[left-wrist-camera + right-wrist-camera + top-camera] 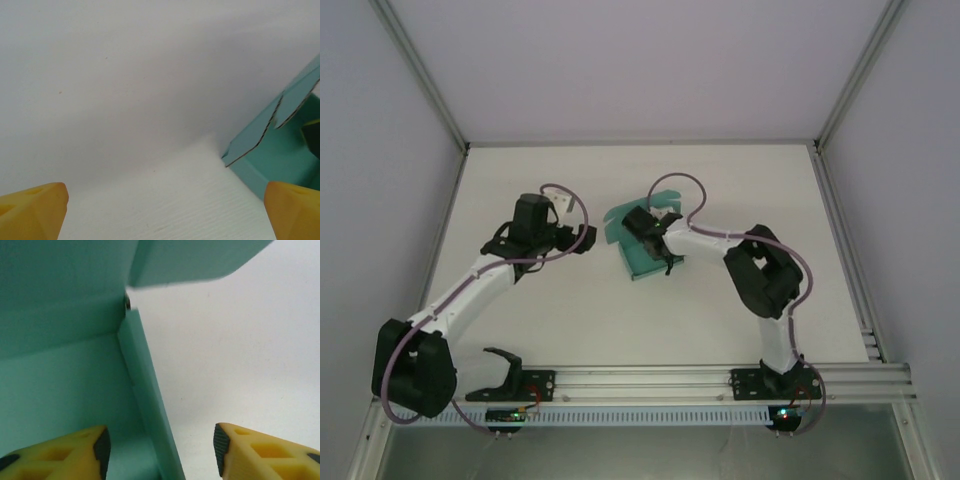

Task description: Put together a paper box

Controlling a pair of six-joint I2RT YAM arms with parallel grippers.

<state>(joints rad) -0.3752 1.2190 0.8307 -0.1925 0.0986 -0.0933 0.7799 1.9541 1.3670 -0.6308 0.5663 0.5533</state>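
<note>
Fold step: paper box (645, 266) side wall (145, 400) was straddled by parted right fingers (250, 452), with left fingers (35, 207) spread wide nearby; a pinch was judged needed next.

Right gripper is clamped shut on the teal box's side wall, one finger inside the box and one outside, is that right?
Not shut. The right wrist view shows the right gripper open, straddling a side wall of the paper box, one finger inside and one outside.

The teal-green thin card box (65, 380) looks matt and smooth; the white table (165, 200) beside it has a fine matt grain.
</note>
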